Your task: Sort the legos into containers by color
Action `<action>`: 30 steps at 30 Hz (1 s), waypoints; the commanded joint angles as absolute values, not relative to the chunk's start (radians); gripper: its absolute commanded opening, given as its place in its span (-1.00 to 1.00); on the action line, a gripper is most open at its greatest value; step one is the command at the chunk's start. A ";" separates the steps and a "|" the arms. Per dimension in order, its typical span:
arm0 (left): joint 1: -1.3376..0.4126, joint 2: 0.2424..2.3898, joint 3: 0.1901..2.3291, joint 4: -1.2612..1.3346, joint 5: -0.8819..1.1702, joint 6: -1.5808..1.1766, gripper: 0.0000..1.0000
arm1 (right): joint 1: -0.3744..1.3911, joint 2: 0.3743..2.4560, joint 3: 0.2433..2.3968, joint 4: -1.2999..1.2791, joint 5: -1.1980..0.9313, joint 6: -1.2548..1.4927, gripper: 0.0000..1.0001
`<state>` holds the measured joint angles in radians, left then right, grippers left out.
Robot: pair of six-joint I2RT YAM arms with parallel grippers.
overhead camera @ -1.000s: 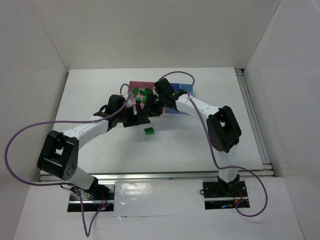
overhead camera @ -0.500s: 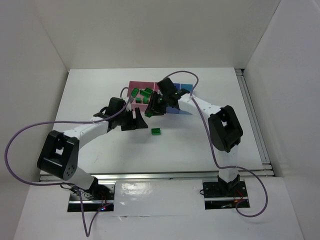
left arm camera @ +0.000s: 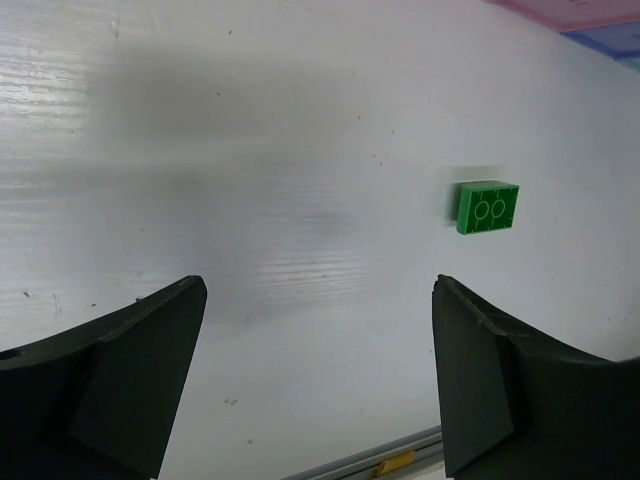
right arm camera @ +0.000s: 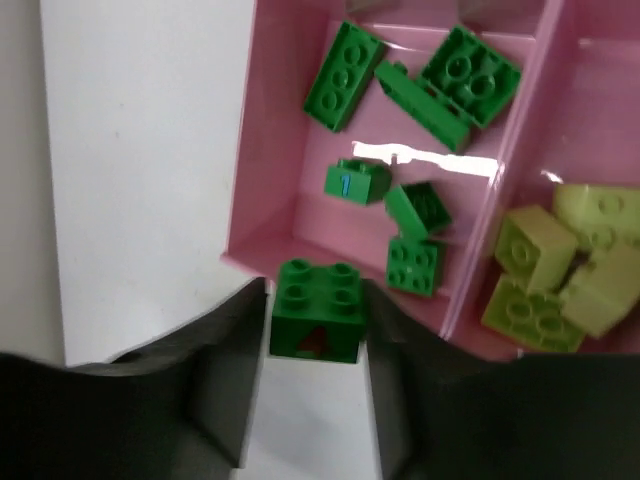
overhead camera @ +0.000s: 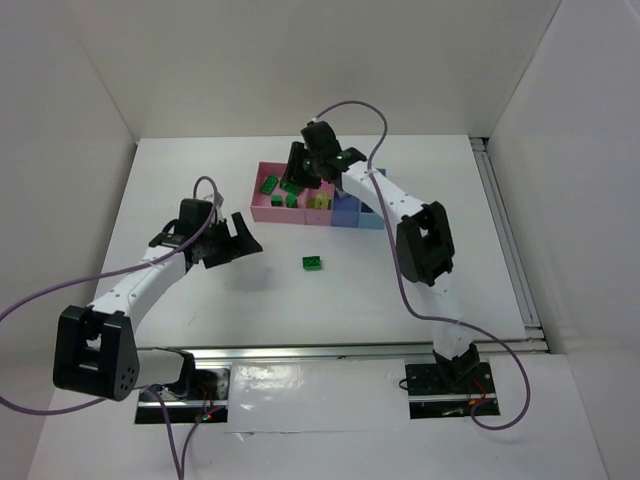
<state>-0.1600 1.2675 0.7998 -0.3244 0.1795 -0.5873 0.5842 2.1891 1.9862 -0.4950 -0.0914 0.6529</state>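
Observation:
My right gripper (right arm camera: pixel 316 325) is shut on a dark green two-by-two lego (right arm camera: pixel 318 310), held above the near rim of the large pink tray (right arm camera: pixel 270 248). In the top view the right gripper (overhead camera: pixel 297 178) hangs over this tray (overhead camera: pixel 262 208). Several dark green legos (right arm camera: pixel 345 75) lie inside it. Yellow-green legos (right arm camera: pixel 535 250) fill the smaller pink tray (overhead camera: pixel 320 203); the blue tray (overhead camera: pixel 345 212) adjoins it. One dark green lego (overhead camera: pixel 313 262) lies loose on the table, also in the left wrist view (left arm camera: pixel 487 206). My left gripper (overhead camera: pixel 243 240) is open and empty, left of that lego. Dark blue legos show in the light blue tray.
A light blue tray (overhead camera: pixel 372 216) ends the row at the right. The right arm's cable (overhead camera: pixel 350 108) loops above the trays. White walls enclose the table on three sides, and a metal rail (overhead camera: pixel 505 230) runs along its right edge.
My right gripper has moved back over the large pink tray with the green lego in it. My left arm has drawn back left, away from the trays.

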 commanded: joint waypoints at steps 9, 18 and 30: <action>-0.169 1.327 0.909 -0.394 0.221 -0.522 0.91 | 0.600 2.256 2.198 -0.563 -0.005 0.514 0.63; -0.209 1.380 0.930 -0.394 0.206 -0.522 0.88 | 0.659 1.876 1.551 -0.503 0.038 0.341 0.65; -0.209 1.402 0.939 -0.394 0.215 -0.531 0.86 | 0.699 1.834 1.351 -0.494 -0.115 0.141 0.67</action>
